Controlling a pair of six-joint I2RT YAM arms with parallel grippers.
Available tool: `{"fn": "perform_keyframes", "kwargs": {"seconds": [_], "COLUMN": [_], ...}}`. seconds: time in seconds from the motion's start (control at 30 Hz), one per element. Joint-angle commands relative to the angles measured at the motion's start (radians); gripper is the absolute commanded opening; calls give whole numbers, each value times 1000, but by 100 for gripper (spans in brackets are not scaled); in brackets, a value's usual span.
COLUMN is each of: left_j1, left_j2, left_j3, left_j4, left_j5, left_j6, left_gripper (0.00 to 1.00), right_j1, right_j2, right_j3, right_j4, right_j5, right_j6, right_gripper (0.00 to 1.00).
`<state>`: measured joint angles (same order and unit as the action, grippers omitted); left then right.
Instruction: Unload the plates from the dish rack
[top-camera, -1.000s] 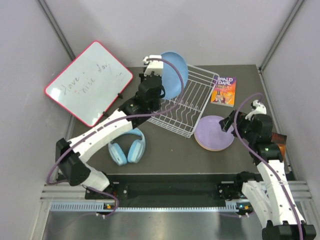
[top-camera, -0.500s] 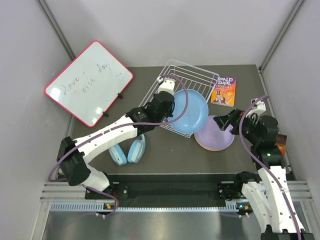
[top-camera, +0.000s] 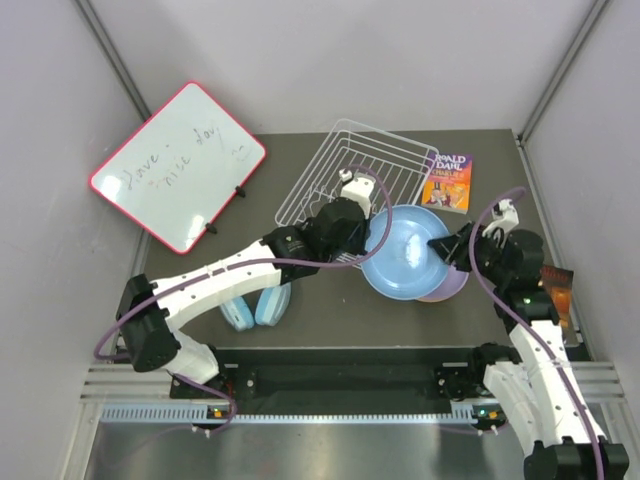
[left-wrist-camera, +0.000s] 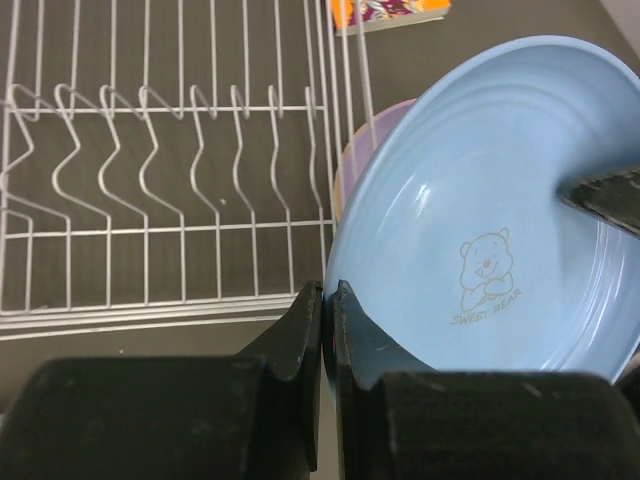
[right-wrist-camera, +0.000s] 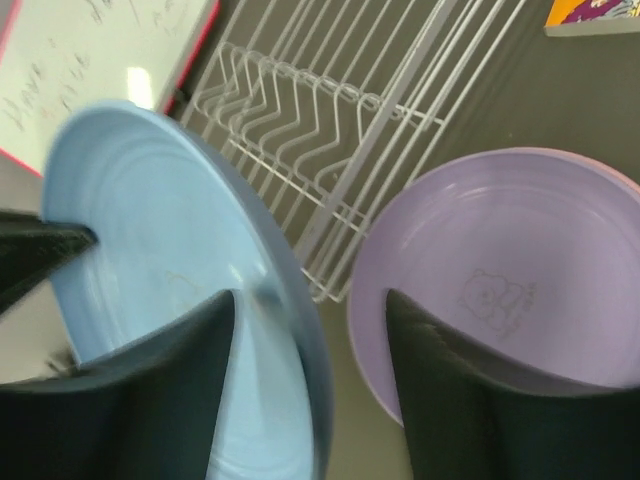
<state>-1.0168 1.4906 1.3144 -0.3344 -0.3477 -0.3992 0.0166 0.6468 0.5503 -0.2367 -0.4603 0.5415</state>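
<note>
The blue plate (top-camera: 405, 255) hangs tilted over the purple plate (top-camera: 452, 288), which lies flat on the table right of the dish rack (top-camera: 350, 170). My left gripper (top-camera: 367, 243) is shut on the blue plate's left rim; in the left wrist view its jaws (left-wrist-camera: 327, 292) pinch the edge of the blue plate (left-wrist-camera: 480, 200). My right gripper (top-camera: 441, 250) straddles the opposite rim. In the right wrist view the right gripper (right-wrist-camera: 308, 297) has one finger against the blurred blue plate (right-wrist-camera: 150, 230) and the other apart from it, over the purple plate (right-wrist-camera: 520, 260). The rack (left-wrist-camera: 150, 200) holds no plates.
A red-framed whiteboard (top-camera: 178, 165) lies at the back left. Light blue headphones (top-camera: 255, 305) sit under my left arm. A book (top-camera: 447, 181) lies right of the rack. A dark orange object (top-camera: 557, 285) rests at the table's right edge.
My left arm has carried the blue plate from above the rack to the right front, over the purple plate. My right gripper has come up to the plate's right rim.
</note>
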Motion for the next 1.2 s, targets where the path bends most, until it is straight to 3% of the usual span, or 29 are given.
{"fn": "perform_keyframes", "kwargs": {"seconds": [0.0, 0.03, 0.07, 0.1, 0.2, 0.3, 0.47, 0.7, 0.93, 1.17], "left_j1": [-2, -2, -2, 0, -2, -2, 0, -2, -2, -5], "left_j2": [-24, -26, -29, -33, -58, -104, -231, -437, -483, -518], "left_j3": [17, 16, 8, 3, -23, -75, -231, -434, -509, -555], "left_j4": [113, 113, 110, 106, 80, 69, 101, 144, 135, 156], "left_j5": [47, 36, 20, -15, -106, -183, -228, -223, -215, -195], "left_j6": [-21, -20, -13, -9, 8, 14, -3, -58, -87, -92], "left_gripper": [0, 0, 4, 14, 79, 91, 92, 92, 91, 89], "right_j1": [-6, -6, -6, -6, -6, -7, -9, -9, -9, -9], "right_j2": [13, 13, 7, 1, -33, -59, -87, -88, -6, 135], "right_j3": [2, 7, 13, 29, 66, 105, 119, 111, 45, -38], "right_j4": [56, 45, 9, -10, -107, -215, -292, -323, -224, -44], "right_j5": [-20, -8, 33, 58, 223, 443, 671, 805, 727, 546], "right_j6": [0, -11, -17, -21, -34, -34, -18, -9, -8, -9], "right_gripper": [19, 6, 0, 0, 0, 0, 0, 1, 4, 10]}}
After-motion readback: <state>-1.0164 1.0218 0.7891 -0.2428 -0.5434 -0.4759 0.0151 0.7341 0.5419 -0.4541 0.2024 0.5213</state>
